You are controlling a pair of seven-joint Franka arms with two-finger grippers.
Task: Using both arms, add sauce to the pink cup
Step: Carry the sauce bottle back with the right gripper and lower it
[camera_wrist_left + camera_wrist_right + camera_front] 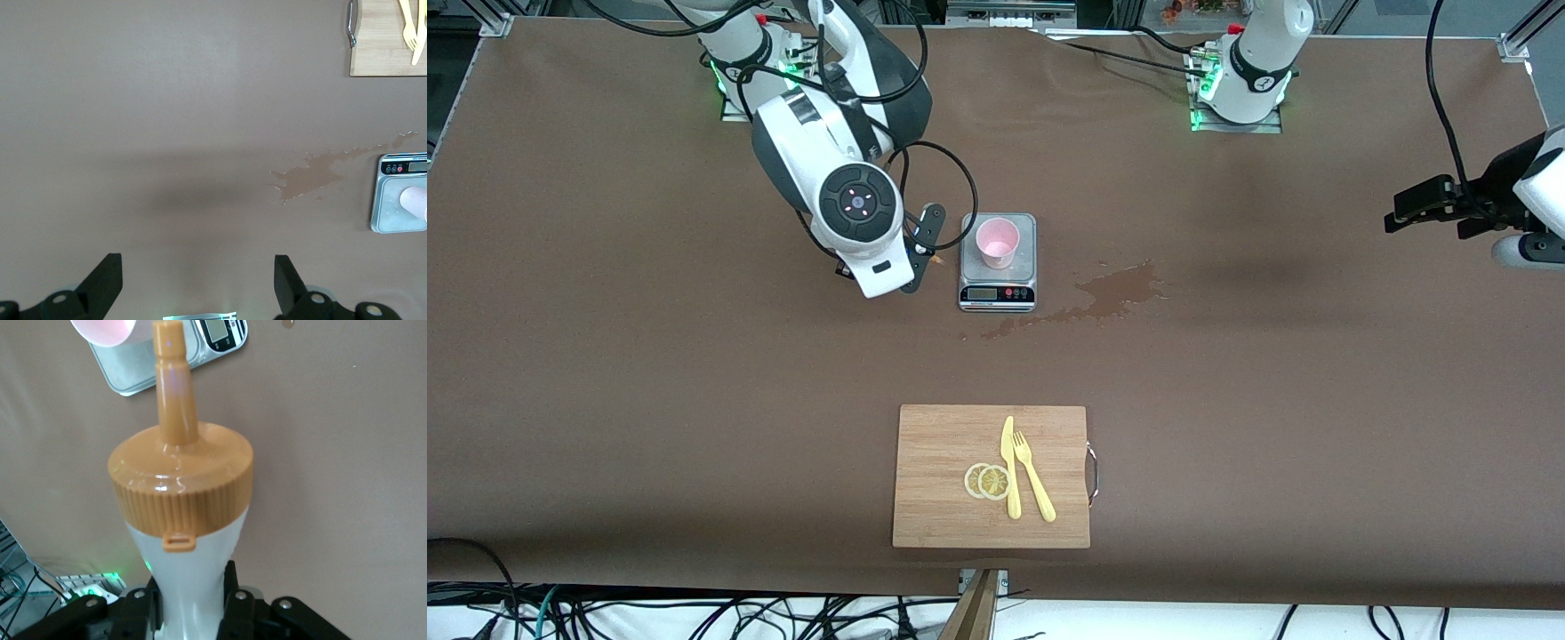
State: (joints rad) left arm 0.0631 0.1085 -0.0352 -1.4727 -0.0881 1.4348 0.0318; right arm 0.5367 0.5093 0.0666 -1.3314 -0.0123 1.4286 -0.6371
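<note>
Though beside scale (pixel 997 261), bottle (pixel 183 500) clear.

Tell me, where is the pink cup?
The pink cup stands on the kitchen scale mid-table, farther from the front camera than the cutting board, beside the right gripper holding the sauce bottle.

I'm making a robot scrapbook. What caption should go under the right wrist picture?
Right end effector squeezing the sauce bottle, orange nozzle aimed toward the pink cup on the scale.

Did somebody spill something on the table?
Yes. A brown wet puddle spreads over the table beside the scale, toward the left arm's end. It looks like sauce that missed the pink cup, which sits on the scale.
</note>
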